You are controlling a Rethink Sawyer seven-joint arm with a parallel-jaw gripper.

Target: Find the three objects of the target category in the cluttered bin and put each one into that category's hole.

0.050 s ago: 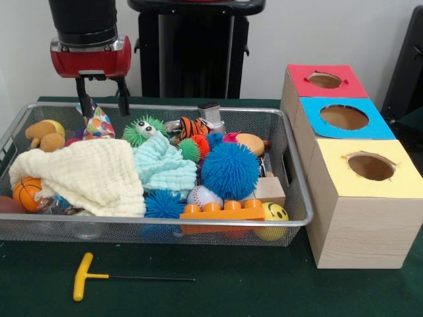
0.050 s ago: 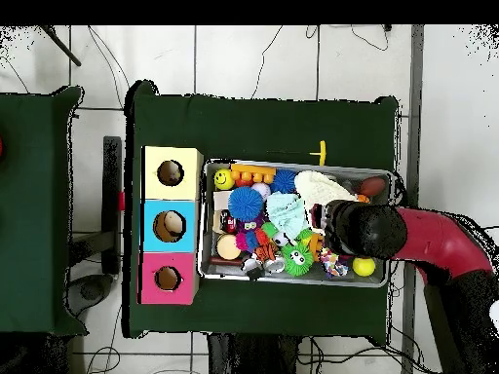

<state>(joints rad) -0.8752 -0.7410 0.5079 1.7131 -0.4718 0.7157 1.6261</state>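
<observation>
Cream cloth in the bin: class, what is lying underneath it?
Under the cream cloth an orange basketball pokes out at one side and a blue spiky ball at the other. Whatever is beneath its middle is covered.

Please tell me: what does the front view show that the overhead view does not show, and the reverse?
Only the front view shows the open tool with its two fingers over the bin's far edge, near a colourful wrapper; overhead, the arm hides it. Only the overhead view shows something pale inside the blue box's hole. Both show the wire bin, the big blue spiky ball and the yellow-handled tool on the table.
</observation>
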